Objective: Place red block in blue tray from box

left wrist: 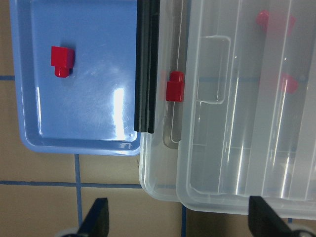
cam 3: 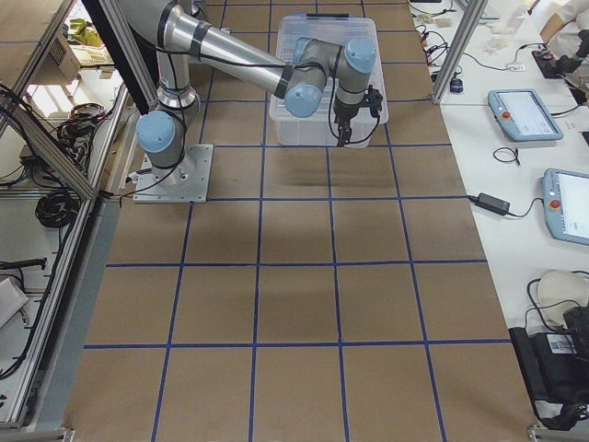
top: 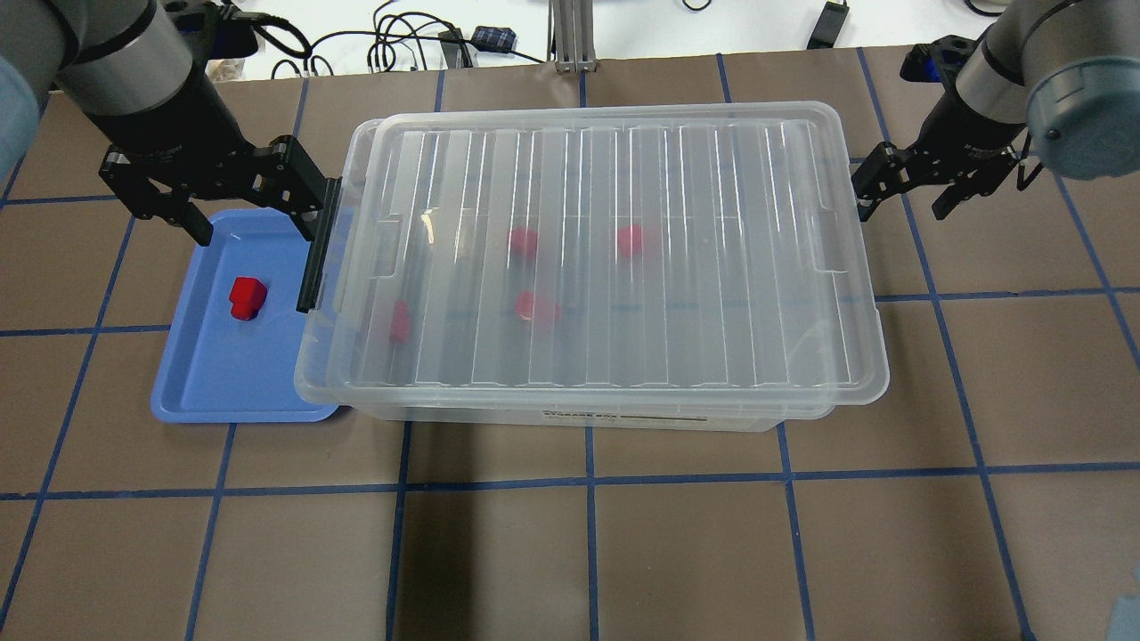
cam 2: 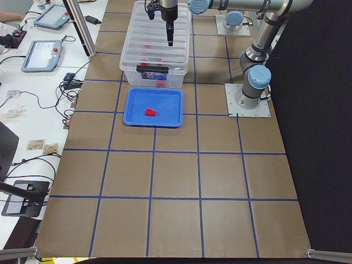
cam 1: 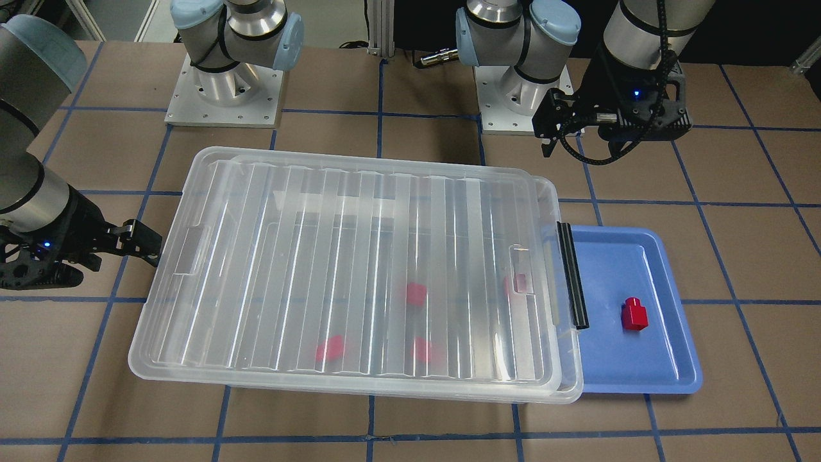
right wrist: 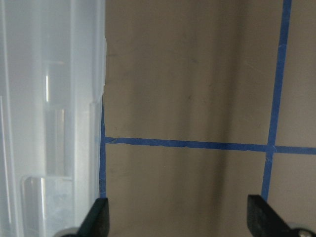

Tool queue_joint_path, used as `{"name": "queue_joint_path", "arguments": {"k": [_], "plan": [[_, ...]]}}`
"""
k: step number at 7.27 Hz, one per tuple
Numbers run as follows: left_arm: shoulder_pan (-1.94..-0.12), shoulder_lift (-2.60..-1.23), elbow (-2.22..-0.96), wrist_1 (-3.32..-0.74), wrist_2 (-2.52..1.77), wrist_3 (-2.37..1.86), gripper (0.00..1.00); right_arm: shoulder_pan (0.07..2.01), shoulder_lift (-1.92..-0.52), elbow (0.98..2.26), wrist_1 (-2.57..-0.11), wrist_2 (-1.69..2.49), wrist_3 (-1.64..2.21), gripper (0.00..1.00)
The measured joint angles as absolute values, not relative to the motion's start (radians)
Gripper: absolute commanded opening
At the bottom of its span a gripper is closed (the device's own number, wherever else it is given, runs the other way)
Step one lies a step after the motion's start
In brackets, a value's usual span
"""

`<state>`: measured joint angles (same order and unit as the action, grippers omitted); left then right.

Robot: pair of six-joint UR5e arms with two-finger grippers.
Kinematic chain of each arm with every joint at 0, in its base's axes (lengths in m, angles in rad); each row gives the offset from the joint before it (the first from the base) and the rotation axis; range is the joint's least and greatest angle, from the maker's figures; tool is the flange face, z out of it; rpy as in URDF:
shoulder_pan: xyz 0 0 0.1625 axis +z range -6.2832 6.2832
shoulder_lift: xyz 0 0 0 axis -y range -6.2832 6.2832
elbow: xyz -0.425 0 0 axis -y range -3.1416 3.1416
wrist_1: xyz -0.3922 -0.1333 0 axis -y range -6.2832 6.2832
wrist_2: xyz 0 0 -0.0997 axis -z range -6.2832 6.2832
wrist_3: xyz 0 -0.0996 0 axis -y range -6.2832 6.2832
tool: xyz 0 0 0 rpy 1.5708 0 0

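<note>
Because the red block (top: 247,297) lay in the blue tray (top: 191,374) beside the lidded box (top: 623,267), left end effector (top: 258,233) and right end effector (top: 901,212) presumably hung spread, empty.

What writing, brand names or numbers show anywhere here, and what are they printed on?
Nothing reads with certainty.
Printed strip on the box side wall: too small and blurred.
Tablet screens on the side bench: too small.
Blue tray, red block: no markings seen.

left gripper (top: 258,230) and right gripper (top: 901,212) hover, jaws spread.
</note>
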<state>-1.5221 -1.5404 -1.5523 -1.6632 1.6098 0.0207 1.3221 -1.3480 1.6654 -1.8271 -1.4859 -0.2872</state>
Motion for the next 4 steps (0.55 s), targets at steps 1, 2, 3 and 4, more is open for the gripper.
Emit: {"name": "queue_joint_path", "arguments": {"k": [1,2,3,4], "plan": [[-1.52,-1.54,-1.554,-1.667,1.61,0.022,1.0,1.332,-1.347,1.664,-1.83,-1.487,-0.274,1.0],[-1.52,-1.54,-1.558,-1.67,1.607,0.024,1.0,1.337,-1.346,1.662,-1.834,-1.488,-0.271,1.0],[-1.521,-1.541,-1.562,-1.668,1.605,0.027,1.0,1.337,-1.345,1.655,-1.842,-1.491,-0.274,1.0],[-1.52,-1.541,-1.566,-1.665,1.605,0.029,1.0,1.334,-1.345,1.637,-1.851,-1.496,-0.276,1.0]]}}
